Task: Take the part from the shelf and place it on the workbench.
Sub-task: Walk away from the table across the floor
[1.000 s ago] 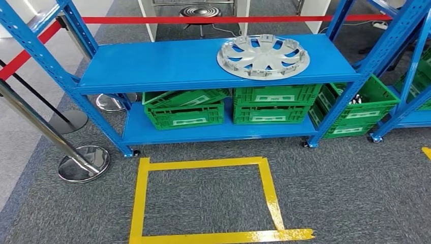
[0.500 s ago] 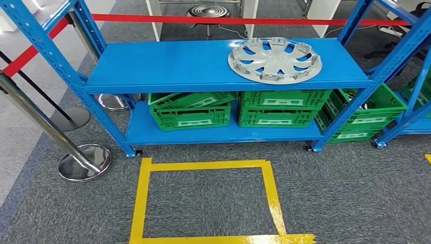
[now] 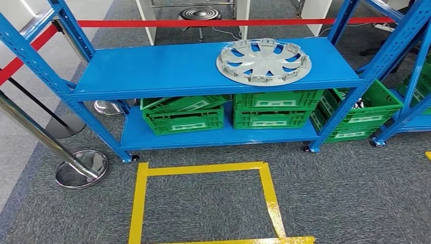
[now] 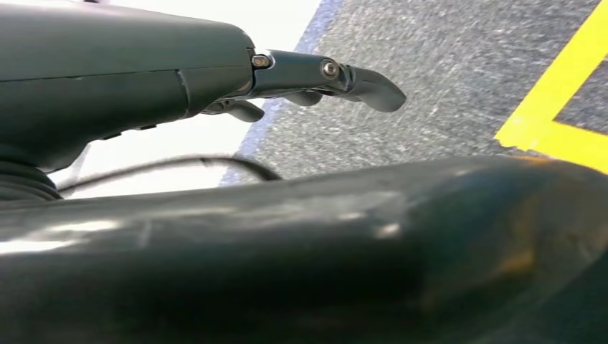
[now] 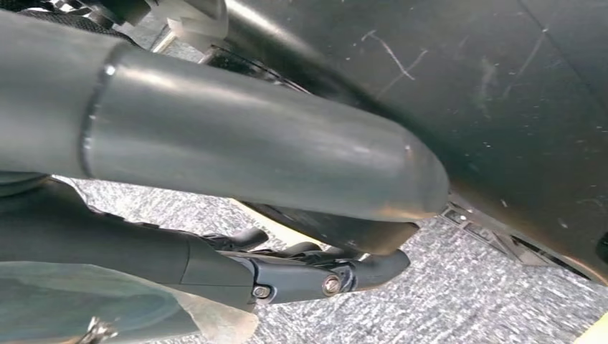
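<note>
Head view: one silver wheel cover (image 3: 263, 62), the part to take, lies flat on the top board of the blue shelf (image 3: 152, 66), toward that shelf's right end, open face up, untouched. Flat and near the front edge, so likely easy to reach from the standing spot. Under the same shelf, on its lower board, green crates (image 3: 277, 108): two stacks, the left stack's top crate tilted. More green crates sit just beside the shelf's right post, probably stock for other runs. One yellow tape square (image 3: 203, 201) on the carpet in front of the shelf, likely the mark for where to stand. Two chrome post bases (image 3: 81, 169) left of the shelf, with red barrier tape (image 3: 203, 23) behind it, fencing the cell. No workbench to report.

Left wrist view: left hand (image 4: 315, 79) hangs over the carpet near a yellow tape corner, fingers extended and apart, nothing in it — released.

Right wrist view: right hand (image 5: 308, 272) hangs over grey carpet, fingers stretched out, nothing held — released.

Judgement: the reach has not begun; the part is yet to be picked.
</note>
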Motion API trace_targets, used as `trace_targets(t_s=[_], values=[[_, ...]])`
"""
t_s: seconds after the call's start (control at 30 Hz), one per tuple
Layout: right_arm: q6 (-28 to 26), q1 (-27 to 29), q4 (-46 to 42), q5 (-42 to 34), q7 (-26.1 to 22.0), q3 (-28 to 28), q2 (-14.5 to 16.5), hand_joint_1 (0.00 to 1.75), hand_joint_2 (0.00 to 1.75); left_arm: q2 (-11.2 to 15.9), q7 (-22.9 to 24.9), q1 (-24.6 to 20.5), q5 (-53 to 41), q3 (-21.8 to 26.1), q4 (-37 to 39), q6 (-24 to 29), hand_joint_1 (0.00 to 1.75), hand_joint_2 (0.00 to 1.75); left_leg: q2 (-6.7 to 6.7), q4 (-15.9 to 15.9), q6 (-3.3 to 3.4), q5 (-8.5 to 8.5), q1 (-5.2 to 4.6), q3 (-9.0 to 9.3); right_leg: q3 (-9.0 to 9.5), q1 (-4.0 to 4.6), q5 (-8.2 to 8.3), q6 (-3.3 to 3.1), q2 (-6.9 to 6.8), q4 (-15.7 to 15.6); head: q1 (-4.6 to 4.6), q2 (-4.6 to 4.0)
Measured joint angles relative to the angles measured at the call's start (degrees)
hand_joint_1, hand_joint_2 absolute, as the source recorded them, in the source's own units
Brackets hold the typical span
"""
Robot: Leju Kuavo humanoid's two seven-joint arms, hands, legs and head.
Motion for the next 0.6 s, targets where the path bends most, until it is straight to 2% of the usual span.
trace_targets(t_s=[0.03,0.13,0.2,0.23,0.3,0.33,0.37,0.4,0.47,0.5,0.53,0.6], values=[[0.0,0.0,0.0,0.0,0.0,0.0,0.0,0.00,0.00,0.0,0.0,0.0,0.0,0.0,0.0,0.0,0.00,0.00,0.02,-2.1,0.25,0.43,-0.13,0.82,0.03,0.06,-0.13,0.29,-0.02,0.0,0.02,0.00],[0.0,-0.1,0.0,0.2,0.0,0.0,0.0,0.00,0.00,0.0,0.1,-0.1,0.1,0.1,0.0,0.0,0.00,0.00,0.01,-3.5,0.73,0.07,-0.18,1.20,0.08,0.07,-0.19,1.29,-0.16,-0.4,0.04,0.00],[0.0,-0.2,0.0,0.4,0.1,0.0,0.0,0.00,0.00,-0.1,0.1,-0.2,0.1,0.2,0.0,-0.1,0.00,0.00,0.03,-4.3,1.22,0.30,0.12,1.61,-0.80,0.07,-1.24,1.86,-0.16,1.2,0.14,0.00],[0.0,-0.2,0.0,0.5,0.1,0.0,0.0,0.00,0.00,-0.2,0.2,-0.3,0.1,0.3,0.0,-0.2,0.00,0.00,0.08,-4.6,1.46,0.35,0.26,1.81,-2.21,0.05,-2.51,2.10,-0.15,3.8,0.25,0.00],[0.0,-0.3,0.0,0.7,0.0,0.0,0.0,0.00,0.00,-0.3,0.4,-0.5,0.1,0.4,0.0,-0.4,0.00,0.00,0.16,-4.7,1.79,0.22,0.24,1.92,-6.46,0.05,-5.44,2.49,-0.16,11.5,0.39,0.00],[0.0,-0.3,0.0,0.7,0.0,0.0,0.0,0.00,0.00,-0.4,0.6,-0.5,0.1,0.5,0.0,-0.5,0.00,0.00,0.18,-4.6,1.85,0.12,0.23,1.98,-8.27,0.04,-6.06,2.63,-0.17,14.4,0.40,0.00],[0.0,-0.3,0.0,0.8,0.1,0.0,0.0,0.00,0.00,-0.4,0.8,-0.5,0.1,0.5,0.0,-0.5,0.00,0.00,0.18,-4.6,1.86,0.00,0.24,2.09,-9.21,0.03,-5.60,2.73,-0.18,15.5,0.42,0.00],[0.0,-0.4,0.0,0.9,0.1,0.0,0.0,0.00,0.00,-0.4,0.9,-0.5,0.1,0.6,0.0,-0.6,0.00,0.00,0.15,-4.6,1.81,-0.15,0.27,2.29,-8.98,0.00,-4.04,2.79,-0.20,14.4,0.46,0.00],[0.0,-0.4,0.0,1.0,0.2,0.0,0.0,0.00,0.00,-0.5,1.1,-0.6,0.1,0.9,0.0,-0.6,0.00,0.00,0.06,-4.5,1.45,-0.63,0.32,2.79,-5.93,-0.14,0.17,2.80,-0.26,7.2,0.51,0.00],[0.0,-0.5,0.0,1.1,0.3,0.0,0.0,0.00,0.00,-0.6,1.2,-0.6,0.1,1.1,0.0,-0.6,0.00,0.00,0.02,-4.2,1.13,-0.93,0.23,2.90,-4.17,-0.15,1.43,2.63,-0.22,3.7,0.54,0.00],[0.0,-0.4,0.0,1.2,0.3,0.0,0.0,0.00,0.00,-0.6,1.2,-0.7,0.1,1.2,0.0,-0.6,0.00,0.00,0.01,-4.1,0.79,-1.15,0.12,2.94,-3.02,-0.12,1.97,2.34,-0.17,1.4,0.53,0.00],[0.1,-0.3,0.0,1.2,0.3,0.0,0.0,0.00,0.00,-0.6,1.3,-0.9,0.1,1.4,-0.1,-0.7,0.00,0.00,0.02,-4.0,0.24,-1.30,-0.04,2.89,-2.34,0.08,1.71,1.53,-0.03,0.3,0.50,0.00]])
